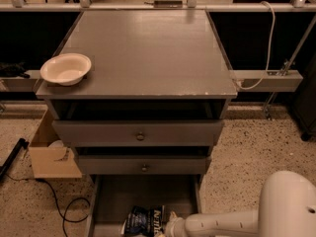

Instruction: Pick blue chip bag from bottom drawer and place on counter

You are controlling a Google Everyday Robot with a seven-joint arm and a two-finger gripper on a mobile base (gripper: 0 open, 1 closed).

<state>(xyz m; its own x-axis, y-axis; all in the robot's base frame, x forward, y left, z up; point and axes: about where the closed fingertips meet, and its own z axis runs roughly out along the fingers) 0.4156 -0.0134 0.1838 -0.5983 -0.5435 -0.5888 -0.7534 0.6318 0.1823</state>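
The blue chip bag (144, 221) lies crinkled on the floor of the open bottom drawer (123, 197), near its front, at the bottom of the camera view. My white arm reaches in from the lower right, and the gripper (168, 223) is at the bag's right edge, low in the drawer and partly cut off by the picture's bottom edge. The counter (148, 53) is the wide grey top of the cabinet above.
A white bowl (65, 68) sits on the counter's front left corner. Two upper drawers with round knobs (140, 136) stand slightly open above the bottom drawer. A cardboard box (51, 154) and a black cable (64, 210) lie on the floor at the left.
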